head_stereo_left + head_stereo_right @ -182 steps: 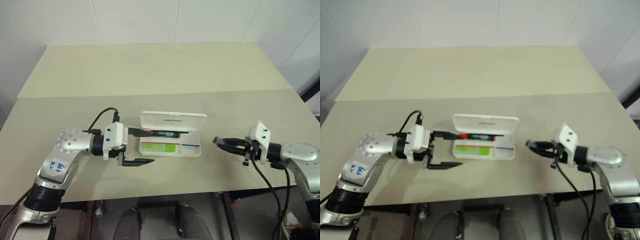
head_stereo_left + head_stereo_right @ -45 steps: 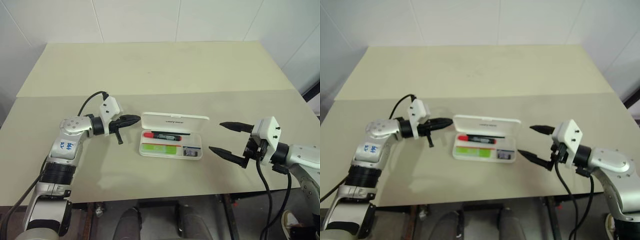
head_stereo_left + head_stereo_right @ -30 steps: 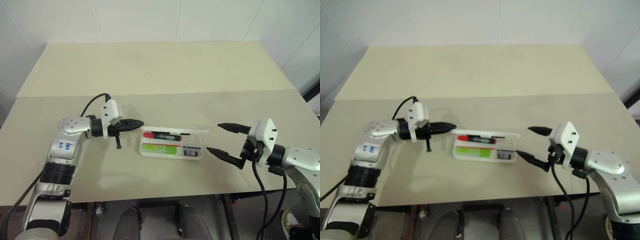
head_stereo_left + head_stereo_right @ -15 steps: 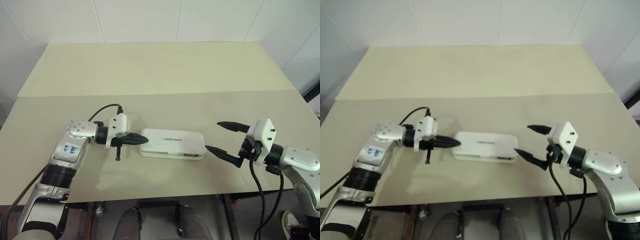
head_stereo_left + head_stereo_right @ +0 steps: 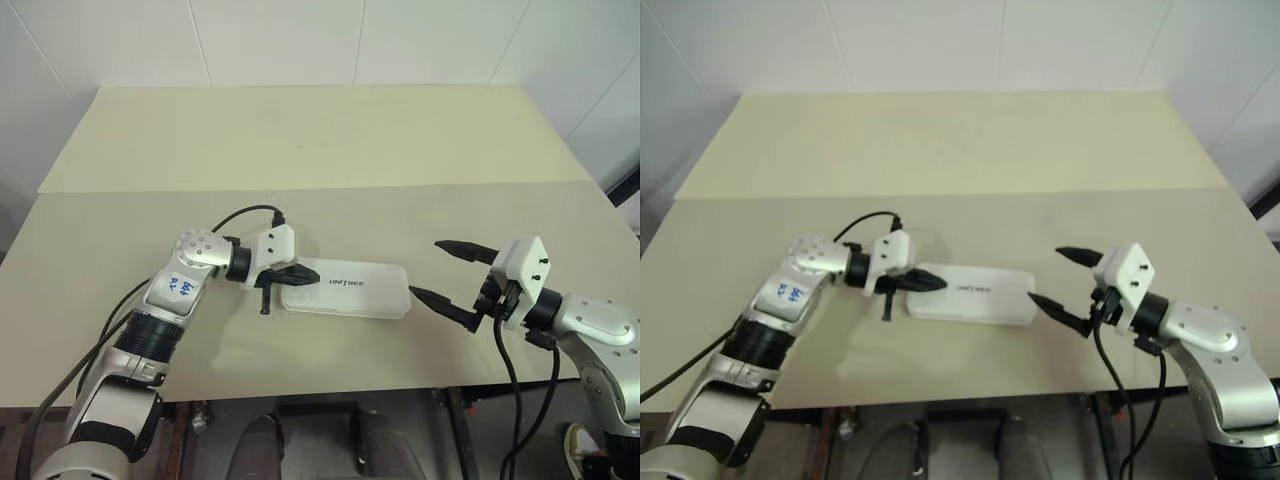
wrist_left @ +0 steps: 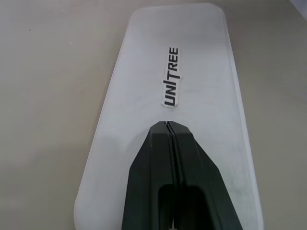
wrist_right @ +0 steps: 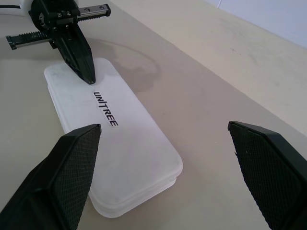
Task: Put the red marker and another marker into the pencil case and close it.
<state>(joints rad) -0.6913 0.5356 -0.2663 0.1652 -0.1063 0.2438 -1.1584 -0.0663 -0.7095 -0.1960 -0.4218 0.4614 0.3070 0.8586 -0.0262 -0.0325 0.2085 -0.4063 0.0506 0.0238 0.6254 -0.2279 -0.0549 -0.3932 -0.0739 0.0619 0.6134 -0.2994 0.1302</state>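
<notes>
Left end effector [image 5: 305, 274] clenched tight, fingers pinched together, tip down on the lid of the flat white rounded plastic pencil case [image 5: 345, 289] at its near end. In the left wrist view the tip [image 6: 167, 125] sits just short of the dark print on the lid. This looks like the closing step: the lid lies flat over the base, and the next move seems to call for a firm downward press to seat it, then a lift clear. The case hides its contents now, so neither marker can be checked. Right end effector [image 5: 448, 273] released, fingers spread wide, holding nothing, poised just off the case's far end, apart from it. Beneath it all, the pale beige counter [image 5: 300, 140].
</notes>
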